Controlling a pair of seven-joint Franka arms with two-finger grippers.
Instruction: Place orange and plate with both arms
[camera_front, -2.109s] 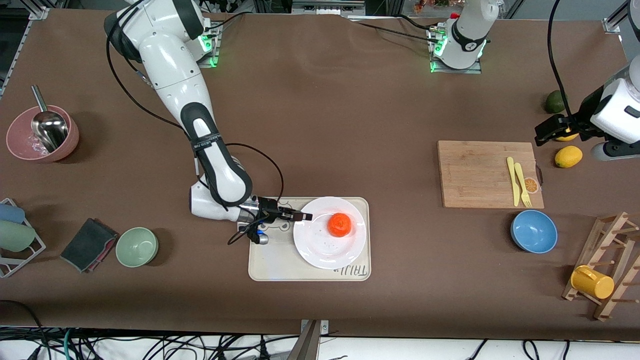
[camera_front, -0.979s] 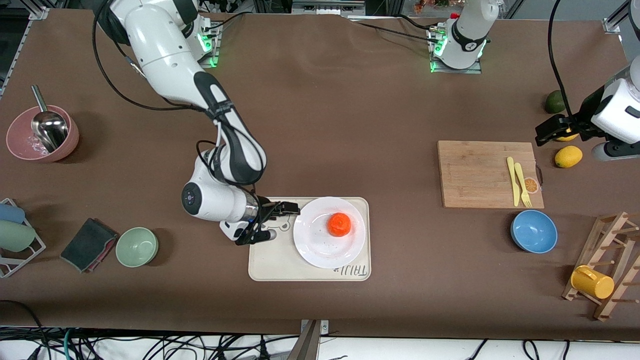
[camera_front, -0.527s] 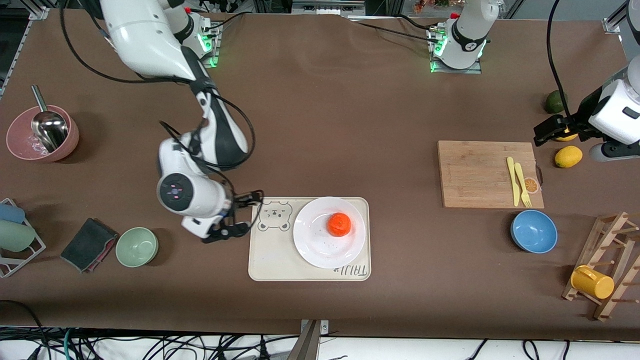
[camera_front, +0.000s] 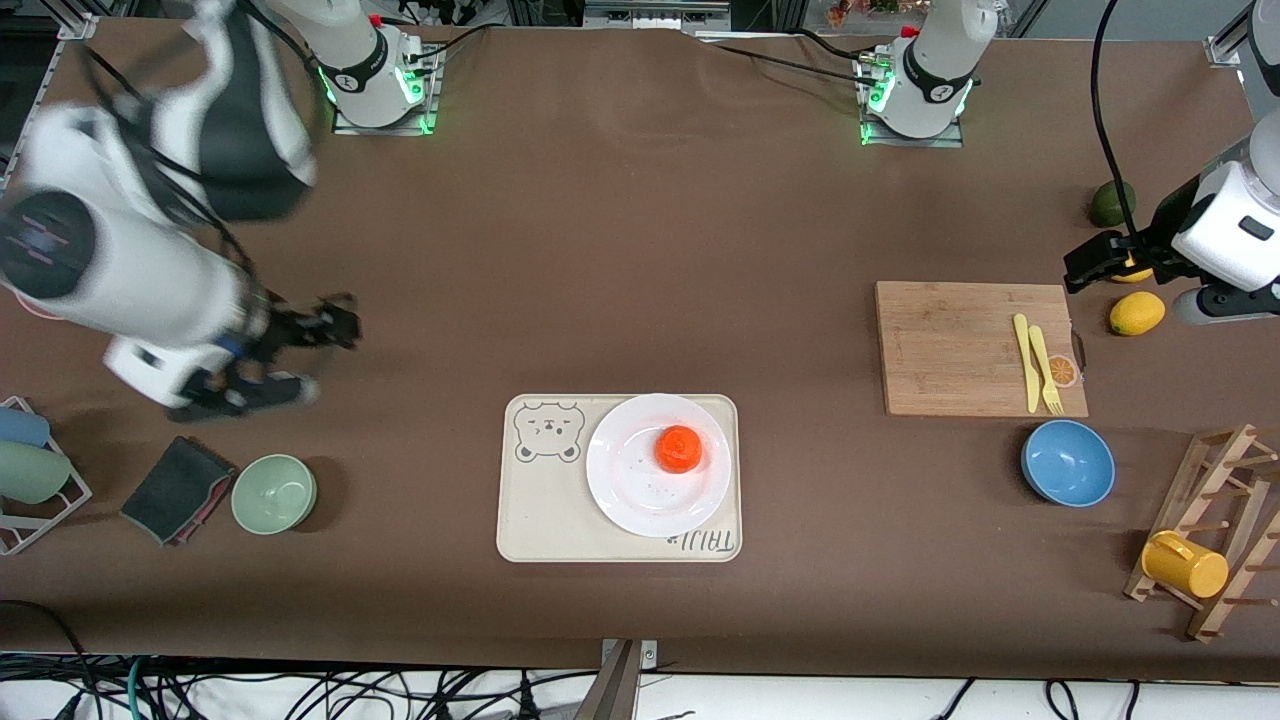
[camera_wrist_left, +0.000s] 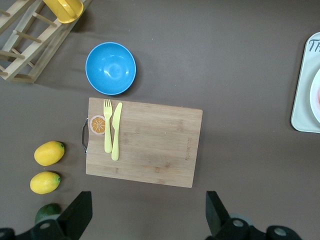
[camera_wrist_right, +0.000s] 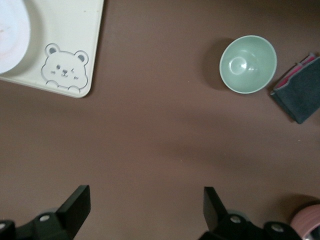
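The orange (camera_front: 679, 448) lies on the white plate (camera_front: 630, 485), which sits on the cream bear-print tray (camera_front: 545, 515) near the middle of the table. My right gripper (camera_front: 322, 355) is open and holds nothing, up over bare table toward the right arm's end, well away from the tray. In the right wrist view the right gripper (camera_wrist_right: 145, 212) has only brown table between its fingers, with a sliver of the plate (camera_wrist_right: 9, 30) at the edge. My left gripper (camera_front: 1088, 268) waits open by the lemons, and the left gripper (camera_wrist_left: 147, 220) is over bare table beside the cutting board.
A wooden cutting board (camera_front: 960, 350) carries a yellow fork and knife (camera_front: 1035, 362). Around it are a blue bowl (camera_front: 1067, 462), two lemons (camera_front: 1136, 313) and a rack with a yellow mug (camera_front: 1184, 565). A green bowl (camera_front: 274, 493) and dark cloth (camera_front: 178, 488) lie under the right arm.
The right arm has drawn back from the tray, rising and swinging toward its end of the table. Plate and orange stayed put. The left arm barely moved.
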